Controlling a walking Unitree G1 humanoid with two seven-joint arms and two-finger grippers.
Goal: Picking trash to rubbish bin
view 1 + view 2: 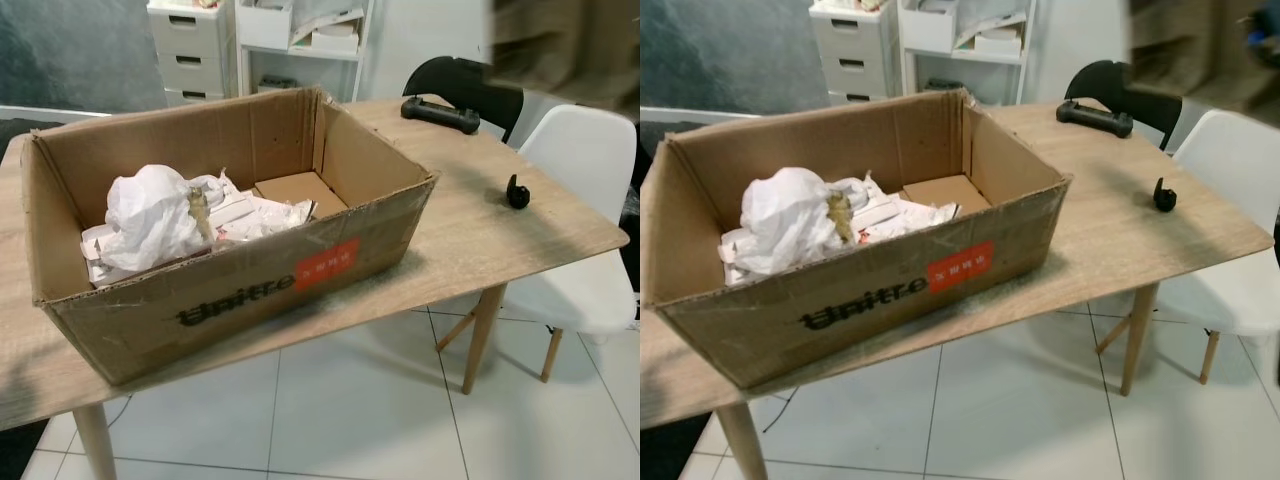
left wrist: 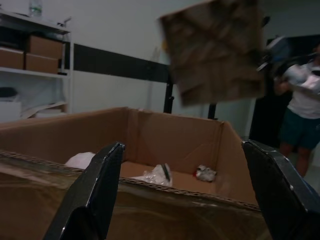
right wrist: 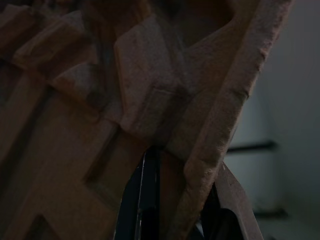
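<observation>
An open cardboard box (image 1: 230, 290) stands on the wooden table (image 1: 500, 240). Inside lie crumpled white paper (image 1: 150, 215), wrappers and a flat cardboard scrap (image 1: 300, 188). A brown moulded-pulp cardboard piece (image 1: 565, 50) hangs blurred above the table's far right side. It also appears high over the box (image 2: 215, 50) in the left wrist view. My right gripper (image 3: 175, 200) is shut on this piece (image 3: 125, 100), whose ribbed surface fills most of the right wrist view. My left gripper (image 2: 183, 146) is open with nothing between its fingers, just outside one box wall and level with its rim.
A black handle-shaped device (image 1: 440, 113) and a small black object (image 1: 517, 192) lie on the table to the right of the box. A white chair (image 1: 590, 200) and a black chair (image 1: 460, 80) stand by the right side. White drawers (image 1: 190, 45) stand behind. A person (image 2: 300, 105) stands beyond the box.
</observation>
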